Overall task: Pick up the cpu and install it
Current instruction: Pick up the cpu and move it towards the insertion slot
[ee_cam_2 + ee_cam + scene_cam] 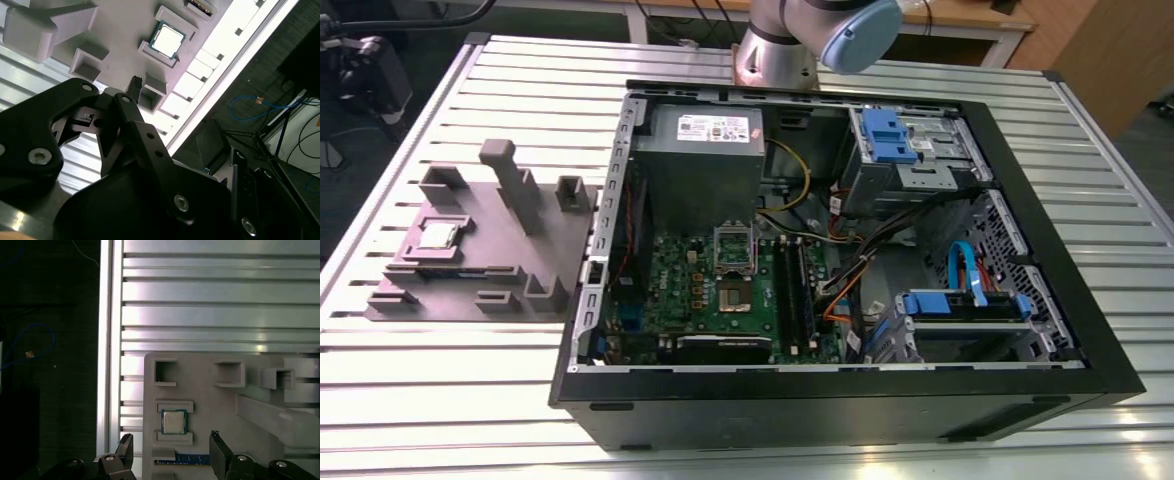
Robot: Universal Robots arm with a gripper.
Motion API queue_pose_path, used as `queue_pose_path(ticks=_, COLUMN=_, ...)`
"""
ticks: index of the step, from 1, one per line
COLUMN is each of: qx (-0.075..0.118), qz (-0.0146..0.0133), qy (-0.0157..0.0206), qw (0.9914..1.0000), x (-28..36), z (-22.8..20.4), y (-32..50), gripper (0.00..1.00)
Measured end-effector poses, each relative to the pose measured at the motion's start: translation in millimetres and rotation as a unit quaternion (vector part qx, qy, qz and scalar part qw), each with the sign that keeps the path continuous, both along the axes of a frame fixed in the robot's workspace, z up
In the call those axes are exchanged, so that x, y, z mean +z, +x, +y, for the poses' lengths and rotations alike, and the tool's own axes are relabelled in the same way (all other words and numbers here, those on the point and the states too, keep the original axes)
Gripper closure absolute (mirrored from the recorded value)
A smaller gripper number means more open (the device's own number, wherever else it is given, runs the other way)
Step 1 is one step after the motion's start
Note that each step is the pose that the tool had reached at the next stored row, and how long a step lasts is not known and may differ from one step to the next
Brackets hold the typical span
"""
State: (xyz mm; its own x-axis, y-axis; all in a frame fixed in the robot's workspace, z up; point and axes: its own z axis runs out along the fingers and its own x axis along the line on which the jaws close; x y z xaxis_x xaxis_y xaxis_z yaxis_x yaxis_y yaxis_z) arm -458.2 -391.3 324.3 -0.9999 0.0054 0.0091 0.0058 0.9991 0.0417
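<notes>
The cpu [438,236] is a small square chip with a silvery top, lying flat in a recess of the grey stepped fixture [494,270] on the exterior view's left. Both wrist views look down on the cpu [173,421] [167,39] from above. My gripper [171,447] hangs open over the fixture [215,405], its two dark fingertips [125,446] spread wide, one to each side of the chip's line and well clear of it. Nothing is between them. In the second wrist view one fingertip [135,84] shows beside the fixture's pockets.
An open computer case [1067,330] lies on the slatted aluminium table [440,400], with the green motherboard and its socket [736,296] inside, plus cables and blue drive brackets. Tall fixture posts [500,170] rise near the chip. The table edge [107,340] runs close to the fixture.
</notes>
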Motion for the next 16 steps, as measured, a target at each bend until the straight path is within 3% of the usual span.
queue_pose_path(ticks=16, qx=0.0, qz=-0.0001, qy=0.0001, qw=1.0, x=-4.4, z=0.0, y=0.0, gripper=0.29)
